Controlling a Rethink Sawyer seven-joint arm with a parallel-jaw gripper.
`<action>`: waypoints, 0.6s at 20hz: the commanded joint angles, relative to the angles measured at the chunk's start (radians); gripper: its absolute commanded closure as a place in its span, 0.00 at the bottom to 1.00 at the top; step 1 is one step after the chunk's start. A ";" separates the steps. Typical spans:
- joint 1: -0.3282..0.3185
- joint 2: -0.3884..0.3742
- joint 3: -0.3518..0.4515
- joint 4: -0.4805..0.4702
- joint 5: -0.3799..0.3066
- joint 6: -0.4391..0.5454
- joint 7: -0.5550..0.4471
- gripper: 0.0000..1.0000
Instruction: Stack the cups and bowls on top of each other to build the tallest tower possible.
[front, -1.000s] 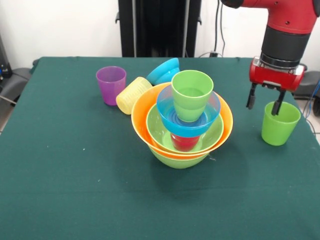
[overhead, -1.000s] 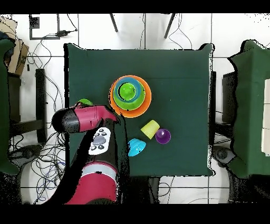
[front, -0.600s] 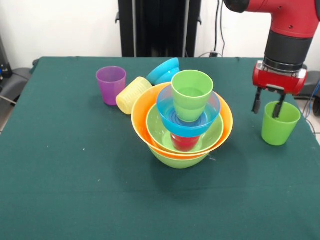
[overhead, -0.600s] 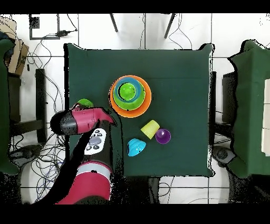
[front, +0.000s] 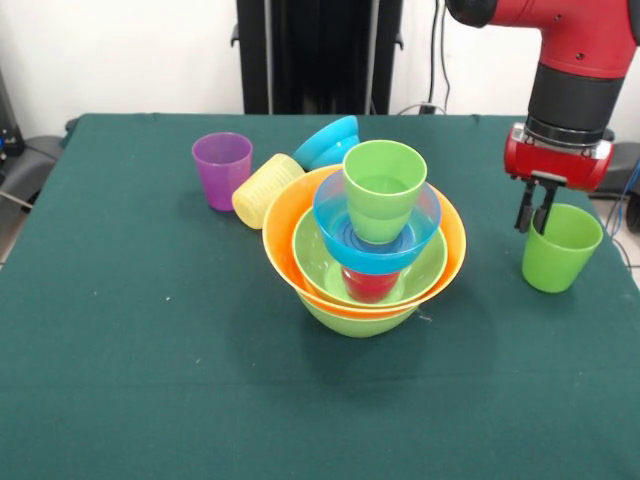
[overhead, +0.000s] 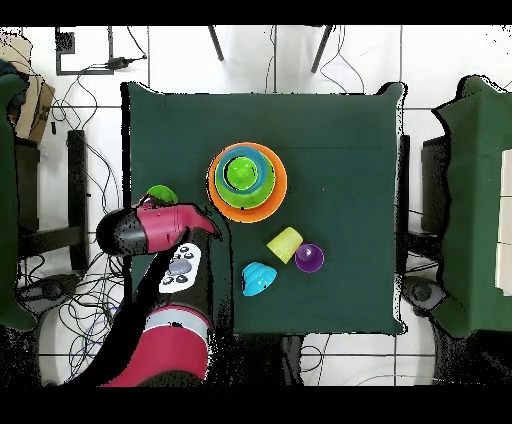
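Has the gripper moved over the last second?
Yes. In the front view the gripper has shifted only slightly, at the lone green cup, and its fingers have closed on the cup's near rim.

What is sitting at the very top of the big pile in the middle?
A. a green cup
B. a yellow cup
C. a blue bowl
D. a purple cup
A: a green cup stands upright at the top of the pile, inside a blue bowl; the purple cup and yellow cup are on the table beside it.
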 joint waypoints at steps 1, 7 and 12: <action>0.003 0.021 0.043 -0.021 0.031 -0.027 0.127 1.00; 0.014 -0.029 0.041 0.019 0.044 -0.006 0.138 1.00; 0.005 -0.192 0.054 0.131 0.049 0.064 0.120 1.00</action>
